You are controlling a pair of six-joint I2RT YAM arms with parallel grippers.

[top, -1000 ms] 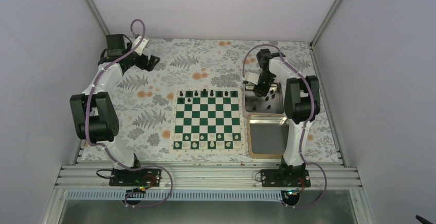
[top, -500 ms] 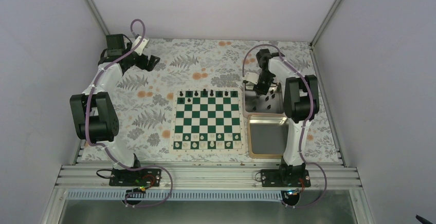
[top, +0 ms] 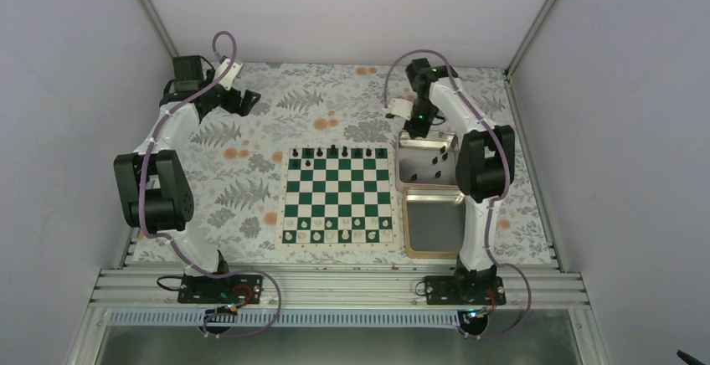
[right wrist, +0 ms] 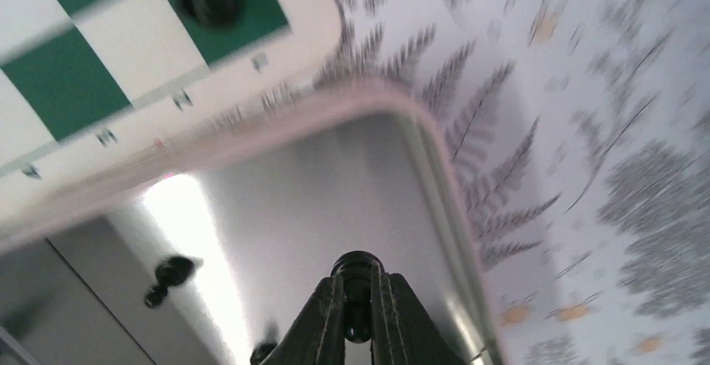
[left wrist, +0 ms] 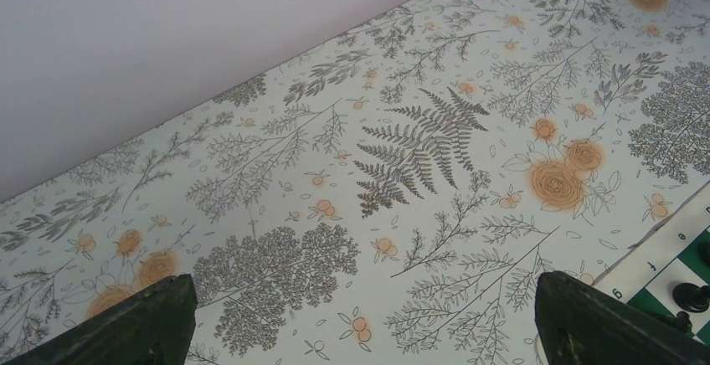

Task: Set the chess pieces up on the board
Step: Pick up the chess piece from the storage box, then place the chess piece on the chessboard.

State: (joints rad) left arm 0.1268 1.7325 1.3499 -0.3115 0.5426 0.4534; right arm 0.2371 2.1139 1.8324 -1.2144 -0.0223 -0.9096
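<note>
— "Black piece (right wrist: 357, 269) pinched in our right end effector (right wrist: 356, 319), lower centre, above the tin (right wrist: 301, 197)?"
— "Yes; we likely hold it for the board (right wrist: 100, 47), upper left. Our left end effector (left wrist: 368, 323) gapes, idle."

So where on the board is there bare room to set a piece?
Middle rows of the board are bare, between black pieces along the far edge and white pieces on the near rows. Both those edges are crowded.

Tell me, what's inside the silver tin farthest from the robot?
A few loose black chess pieces lie on the far tin's shiny floor. The right arm covers its right edge, so anything there is hidden.
</note>
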